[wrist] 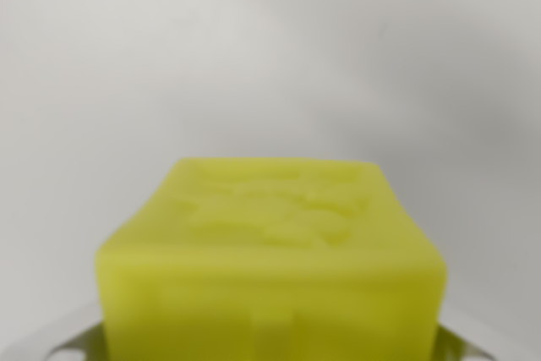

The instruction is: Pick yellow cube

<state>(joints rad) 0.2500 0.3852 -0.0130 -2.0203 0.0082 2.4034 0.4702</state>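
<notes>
Soft, even light; close-up badly out of focus

The yellow cube [270,259] is blurred throughout, its embossed top smeared; the pale background is smooth, shading dimmer toward the right and lower corners, with no glare.

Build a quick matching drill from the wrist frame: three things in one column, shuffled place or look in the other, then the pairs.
Things
1. yellow cube
2. pale background surface
3. light grey parts at the frame's bottom corners

Place or look
A. plain, fills the whole upper half of the wrist view
B. blurred, peeking out low on both sides of the cube
C. centred low in the view, relief pattern on its top face

Pairs: 1-C, 2-A, 3-B

The grey parts may belong to the pincer, but the picture is too blurred to tell, or to show whether it grips the cube.
</notes>
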